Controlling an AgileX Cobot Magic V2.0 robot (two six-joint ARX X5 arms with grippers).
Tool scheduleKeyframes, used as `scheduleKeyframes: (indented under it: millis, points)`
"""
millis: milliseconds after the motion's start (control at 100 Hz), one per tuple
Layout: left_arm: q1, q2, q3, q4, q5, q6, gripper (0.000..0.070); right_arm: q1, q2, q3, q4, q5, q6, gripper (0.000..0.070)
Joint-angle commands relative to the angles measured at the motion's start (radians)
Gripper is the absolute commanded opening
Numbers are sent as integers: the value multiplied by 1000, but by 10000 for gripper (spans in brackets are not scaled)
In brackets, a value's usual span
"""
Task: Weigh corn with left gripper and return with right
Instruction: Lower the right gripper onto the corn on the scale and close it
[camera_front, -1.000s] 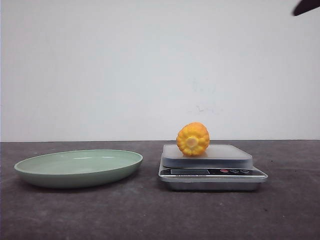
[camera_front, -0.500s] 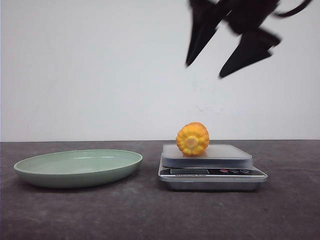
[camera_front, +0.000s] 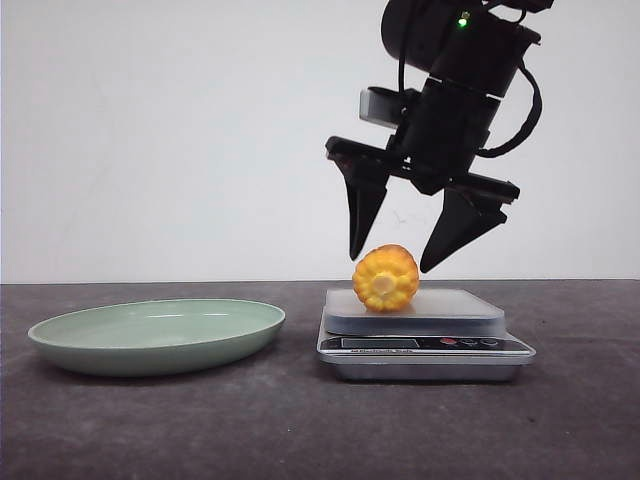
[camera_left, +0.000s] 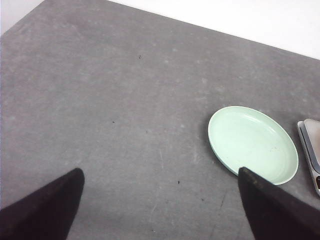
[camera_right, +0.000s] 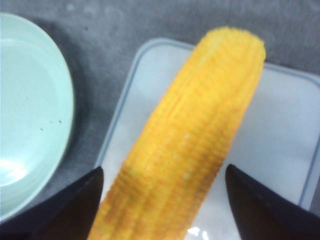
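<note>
The corn (camera_front: 386, 278), a short yellow-orange cob, lies on the platform of the kitchen scale (camera_front: 425, 335), its paler cut end facing me. My right gripper (camera_front: 392, 262) hangs open just above it, one finger on each side of the cob, not touching. In the right wrist view the corn (camera_right: 190, 145) lies lengthwise between the open fingertips (camera_right: 162, 172) on the white scale platform (camera_right: 280, 125). My left gripper (camera_left: 160, 172) is open and empty above the bare table, out of the front view.
A pale green plate (camera_front: 158, 334) sits left of the scale; it also shows in the left wrist view (camera_left: 252, 143) and the right wrist view (camera_right: 30, 115). The table is dark grey (camera_front: 300, 430), with a white wall behind.
My right gripper has come down from the upper right and now hangs open right over the corn. The corn, scale and plate have not moved.
</note>
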Motion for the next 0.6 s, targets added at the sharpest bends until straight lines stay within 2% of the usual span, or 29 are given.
scheduleKeyframes:
  millis: [0,40,80,170,210,280,450,590]
  points:
    - [-1,5,12,-24,2,23,592,17,14,21,8,10,25,296]
    - [-1,4,12,-23,1,24,592,22,14,21,10,9,27,218]
    - [-1,5,12,-23,1,25,592,23,14,21,9,8,34,175]
    - [-1,5,12,-24,1,25,592,21,14,21,-9,10,49,165]
    - [-1,5,12,-24,1,27,592,21,14,21,-14,13,51,138]
    - [-1,5,12,-24,1,28,592,22,14,21,-15,33,51,0]
    - [-1,4,12,-24,1,28,592,33,8,21,-13,114,47,0]
    - [-1,5,12,-23,1,28,592,34,-35,32,-13,117,24,0]
